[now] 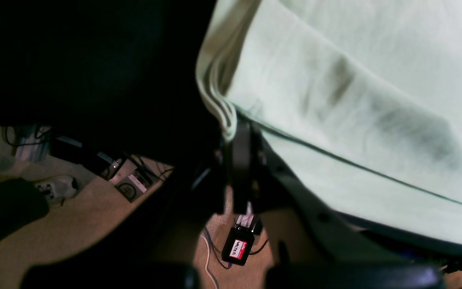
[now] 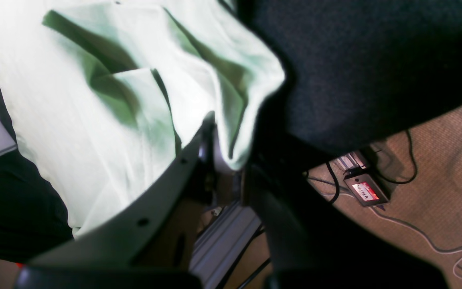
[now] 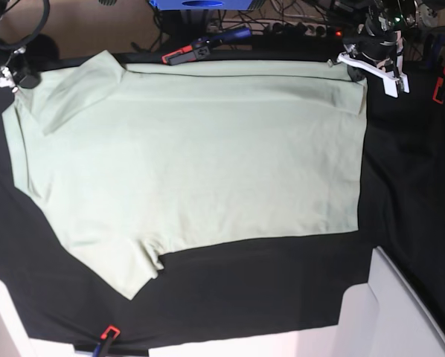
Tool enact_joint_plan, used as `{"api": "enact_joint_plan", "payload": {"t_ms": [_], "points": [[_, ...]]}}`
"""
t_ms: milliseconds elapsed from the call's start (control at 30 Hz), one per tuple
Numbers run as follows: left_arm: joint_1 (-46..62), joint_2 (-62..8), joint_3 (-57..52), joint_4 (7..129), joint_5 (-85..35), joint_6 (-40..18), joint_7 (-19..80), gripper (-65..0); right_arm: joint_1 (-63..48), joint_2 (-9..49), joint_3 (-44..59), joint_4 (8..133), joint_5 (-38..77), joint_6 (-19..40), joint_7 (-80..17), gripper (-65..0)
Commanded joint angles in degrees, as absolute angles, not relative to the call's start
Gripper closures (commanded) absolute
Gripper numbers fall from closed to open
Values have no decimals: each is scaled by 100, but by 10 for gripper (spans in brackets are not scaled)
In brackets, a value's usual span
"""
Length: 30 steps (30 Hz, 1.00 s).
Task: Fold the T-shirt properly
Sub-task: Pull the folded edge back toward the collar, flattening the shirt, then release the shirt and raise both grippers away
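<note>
left claw (image 1: 237, 138) clamped on T-shirt (image 3: 200, 156) hem corner (bunched above its jaws) | right claw (image 2: 225, 160) pinched a sleeve fold | black cloth (image 3: 401, 186) beneath both

One T-shirt (image 3: 200, 156) lies on one worktop (image 3: 408, 171). Two end effectors (image 3: 360, 65) (image 3: 1, 78) are at its far corners. Three clamps (image 3: 196, 50) sit around its edges.

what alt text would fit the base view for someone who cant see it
A pale mint-green short-sleeved cotton T-shirt lies spread on a black table cloth. The left gripper and right gripper pinch its two far corners at the table's far edge, with orange-tipped clamps holding the cloth.
</note>
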State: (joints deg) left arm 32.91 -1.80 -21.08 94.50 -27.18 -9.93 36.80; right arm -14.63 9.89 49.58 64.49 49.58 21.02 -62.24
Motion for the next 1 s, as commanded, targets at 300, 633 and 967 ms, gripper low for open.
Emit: {"api": "enact_joint_plan", "payload": {"t_ms": [300, 633, 967], "points": [[3380, -242, -2167, 9525, -2677, -936, 3582, 0, -1481, 1095, 5007, 6545, 4989, 2114, -6149, 0], [3486, -233, -2378, 9543, -2686, -919, 3600, -317, -1560, 980, 5059, 6563, 4998, 2105, -6237, -341], [3653, -189, -3398, 9745, -2712, -936, 3600, -568, -1851, 400, 5833, 8347, 4998, 2105, -7380, -358]]}}
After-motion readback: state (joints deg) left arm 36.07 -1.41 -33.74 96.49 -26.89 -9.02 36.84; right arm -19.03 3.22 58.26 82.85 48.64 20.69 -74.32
